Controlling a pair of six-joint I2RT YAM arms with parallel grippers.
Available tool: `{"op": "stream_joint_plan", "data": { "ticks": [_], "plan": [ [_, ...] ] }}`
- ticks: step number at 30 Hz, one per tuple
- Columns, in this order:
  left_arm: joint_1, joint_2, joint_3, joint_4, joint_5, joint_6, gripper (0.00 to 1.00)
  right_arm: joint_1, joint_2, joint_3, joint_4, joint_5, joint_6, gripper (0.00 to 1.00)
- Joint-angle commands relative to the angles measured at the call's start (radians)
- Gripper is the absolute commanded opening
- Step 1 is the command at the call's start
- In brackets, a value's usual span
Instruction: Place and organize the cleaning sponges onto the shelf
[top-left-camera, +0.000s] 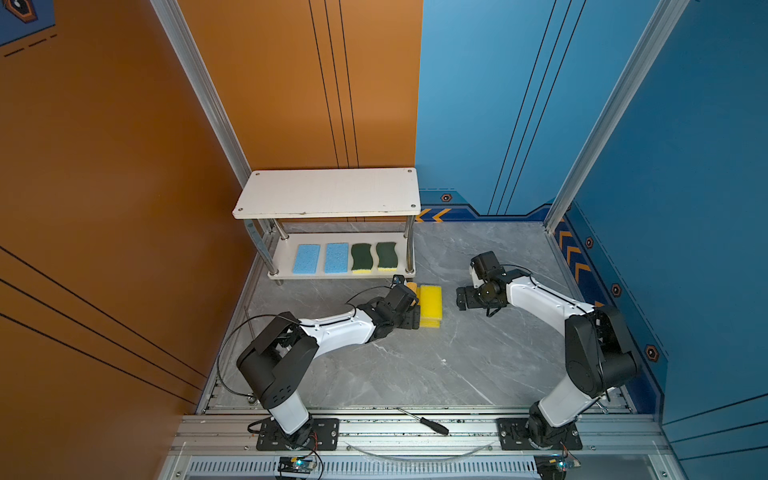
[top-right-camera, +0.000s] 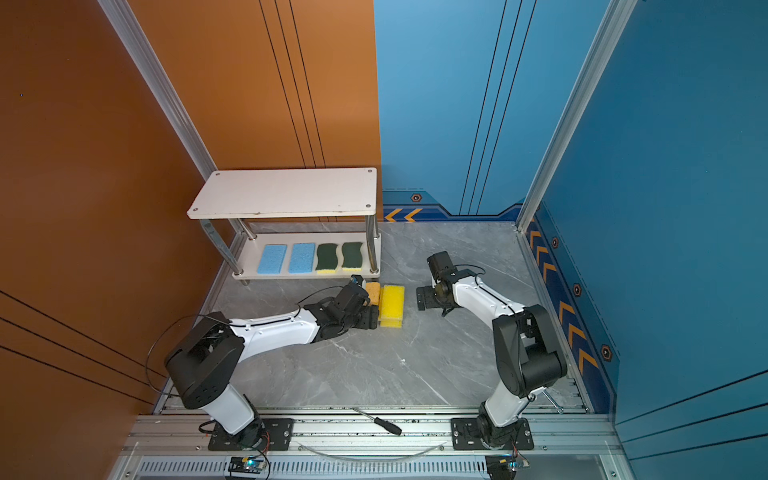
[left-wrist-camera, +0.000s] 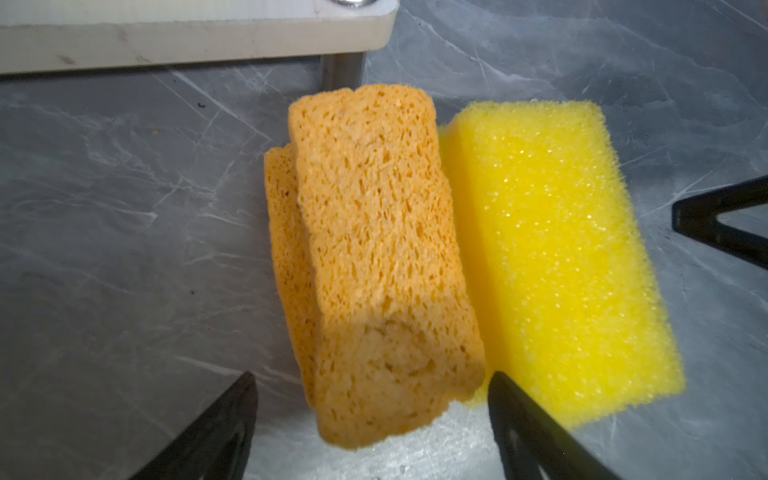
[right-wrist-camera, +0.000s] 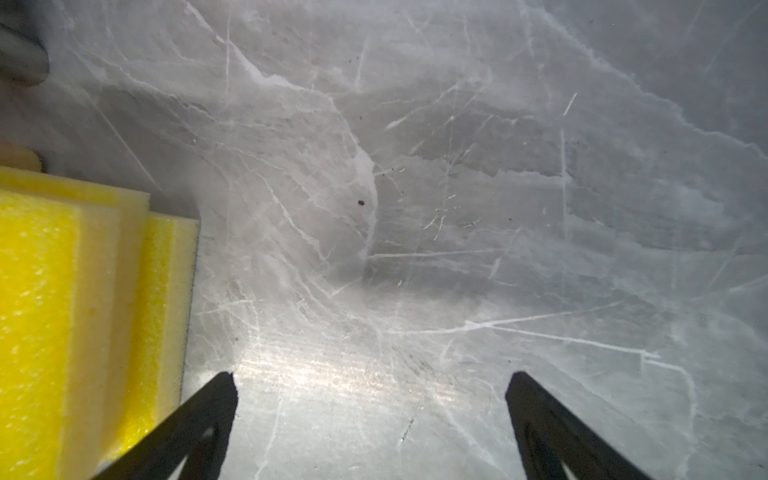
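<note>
We found the shelf (top-left-camera: 328, 195) at 11 o'clock on the tabletop (top-left-camera: 415, 365) in both top views. Its lower board (top-left-camera: 286, 255) carried four sponges lying flat, side by side in one row. From 9 toward 3 o'clock these were two light blue sponges (top-left-camera: 306, 258) (top-left-camera: 336, 257), then two green-and-yellow sponges (top-left-camera: 361, 257) (top-left-camera: 386, 255).

The other sponges lay on the tabletop just off the shelf's front right corner, at about 5 o'clock from it. Two orange ones were stacked there, the upper orange sponge (left-wrist-camera: 374, 249) skewed so that the lower orange sponge (left-wrist-camera: 282, 232) peeked out along one side. Touching them at 3 o'clock sat a stack of yellow sponges (top-left-camera: 431, 301), its layers slightly staggered.

The left claw (left-wrist-camera: 370, 378) stood open at the near end of the orange pair. One finger (left-wrist-camera: 224, 424) was clear of the sponge and the other sat at the seam between orange and yellow, so it gripped nothing. The right claw (right-wrist-camera: 370, 378) was spread wide above bare tabletop, near the yellow stack at its 3 o'clock, holding nothing.
</note>
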Motion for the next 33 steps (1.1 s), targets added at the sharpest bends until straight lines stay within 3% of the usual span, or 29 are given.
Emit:
{"op": "stream_joint_plan", "data": {
  "ticks": [1,20,33],
  "plan": [
    [-0.013,-0.003,0.012,0.000,-0.009,-0.004,0.88,0.020,0.029,-0.003,0.006,0.001,0.016,1.00],
    [0.031,-0.055,-0.058,0.087,0.087,-0.026,0.88,0.123,0.162,0.071,0.013,0.040,0.048,1.00],
    [0.042,-0.075,-0.085,0.089,0.085,-0.028,0.88,0.176,0.201,0.112,0.008,0.037,0.058,1.00]
  ]
}}
